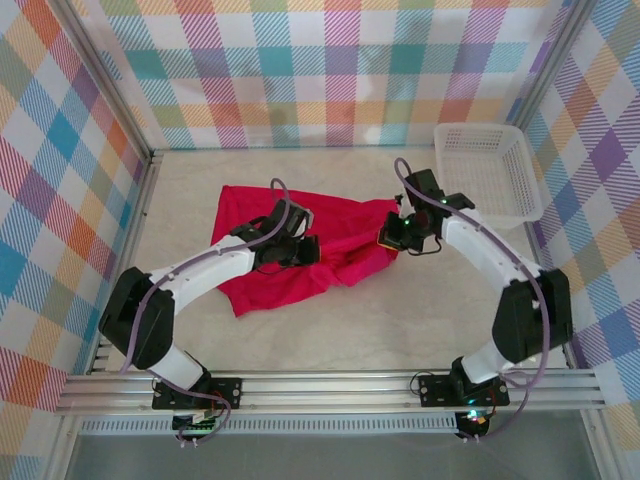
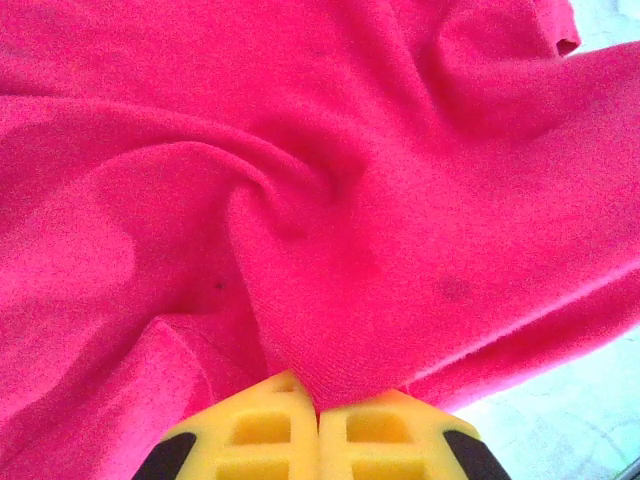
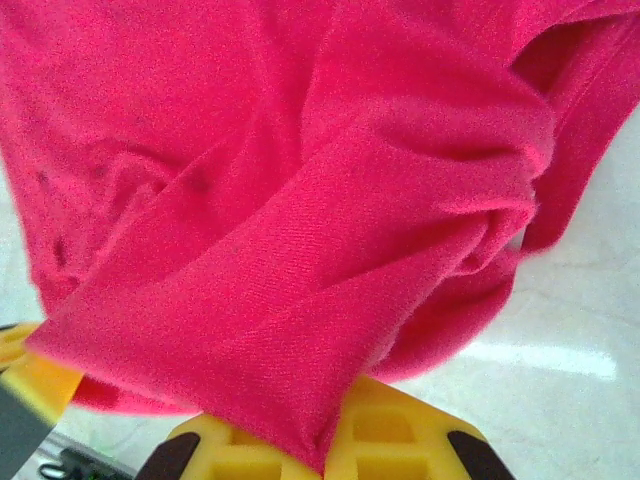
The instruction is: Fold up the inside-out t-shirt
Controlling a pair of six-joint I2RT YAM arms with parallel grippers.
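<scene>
The inside-out t-shirt (image 1: 290, 262) is bright red and lies rumpled on the pale tabletop between the two arms. My left gripper (image 1: 298, 243) sits over the shirt's middle, shut on a pinched fold of the t-shirt (image 2: 330, 330) that rises from between its yellow fingers (image 2: 262, 425). At the shirt's right edge my right gripper (image 1: 394, 234) is shut on another fold of the t-shirt (image 3: 300, 330), which drapes over its yellow fingers (image 3: 400, 435). Cloth hides both sets of fingertips.
A white mesh basket (image 1: 490, 172) stands at the back right, close behind the right arm. Checked walls enclose the table (image 1: 420, 320) on three sides. Bare tabletop lies in front of the shirt, toward the arm bases.
</scene>
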